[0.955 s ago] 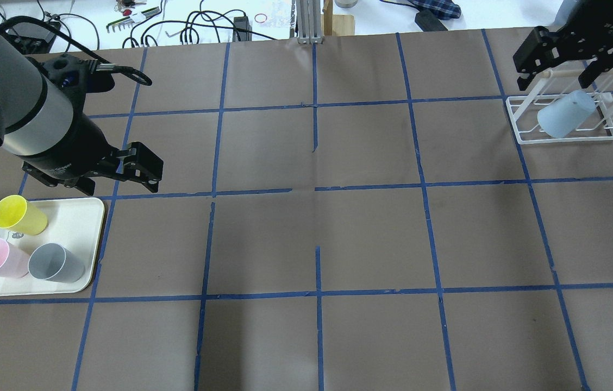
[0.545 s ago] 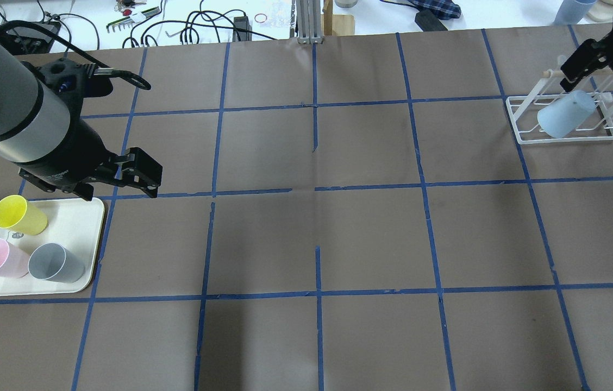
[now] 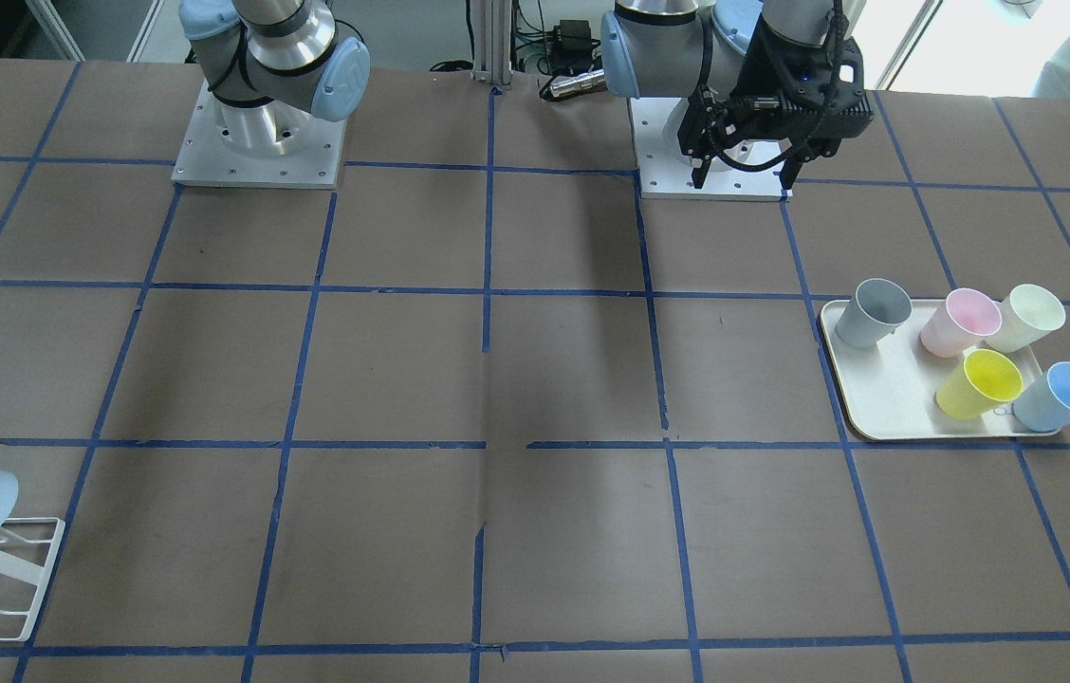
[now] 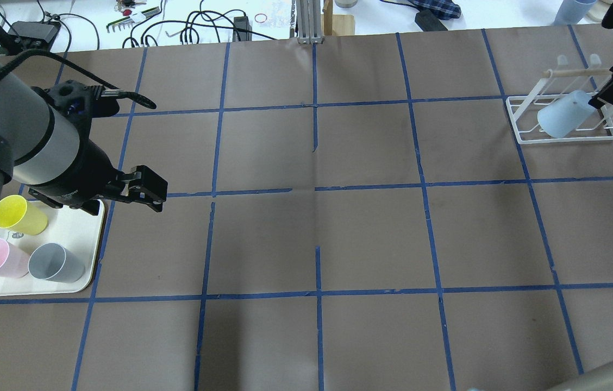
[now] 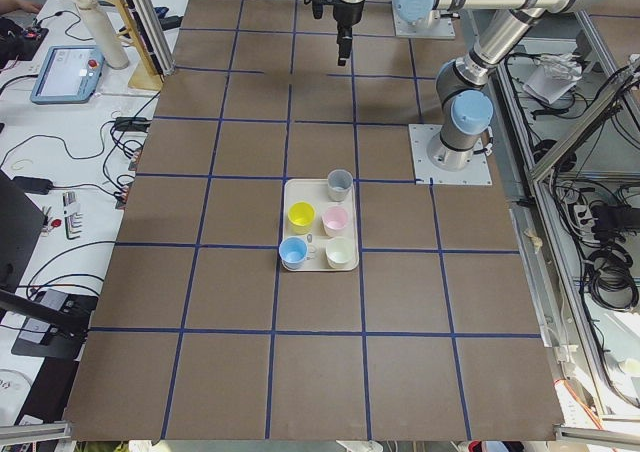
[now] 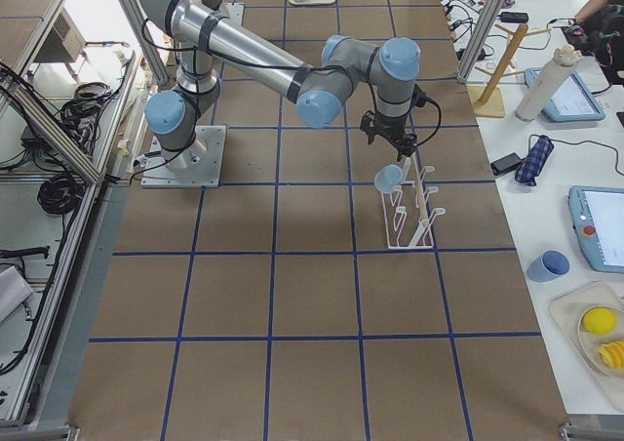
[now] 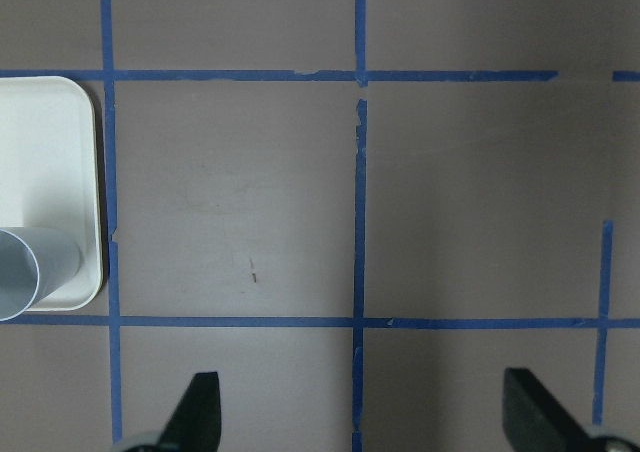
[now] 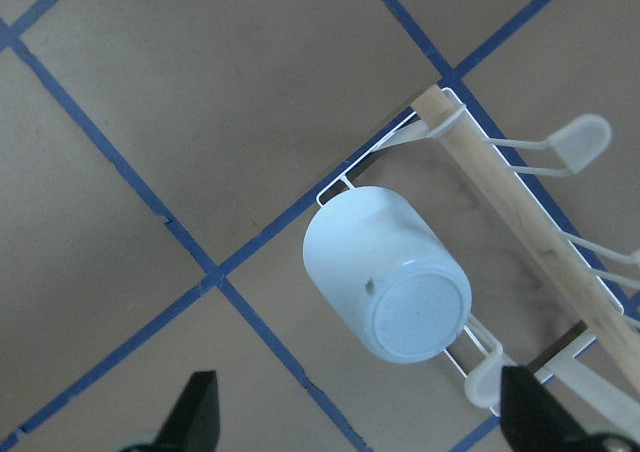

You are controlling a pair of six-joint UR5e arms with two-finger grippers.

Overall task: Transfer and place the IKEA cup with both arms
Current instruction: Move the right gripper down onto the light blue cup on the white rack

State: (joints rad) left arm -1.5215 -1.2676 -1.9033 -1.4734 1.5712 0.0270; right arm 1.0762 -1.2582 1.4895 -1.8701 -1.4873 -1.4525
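Observation:
The IKEA cup [image 4: 562, 120] is pale blue and hangs upside down and tilted on a white wire rack [image 4: 524, 137] at the far right. It also shows in the right wrist view [image 8: 385, 272] and the exterior right view [image 6: 389, 178]. My right gripper [image 8: 362, 422] is open and empty above the cup, not touching it. A second blue cup [image 3: 1061, 396] stands on the cream tray [image 3: 886, 398]. My left gripper [image 4: 146, 193] is open and empty, held high near the tray's corner; its jaws stand wide apart in the left wrist view [image 7: 365, 422].
The tray also holds a grey cup [image 3: 870, 313], a pink cup [image 3: 960, 321], a cream cup [image 3: 1026, 318] and a yellow cup [image 3: 979, 382]. The rack has a wooden bar [image 8: 500, 192] and free pegs. Cables and tools lie beyond the table's far edge [image 4: 176, 21].
My right gripper has come down over the rack, just above the blue cup hanging there. My left gripper has shifted slightly toward the tray's corner.

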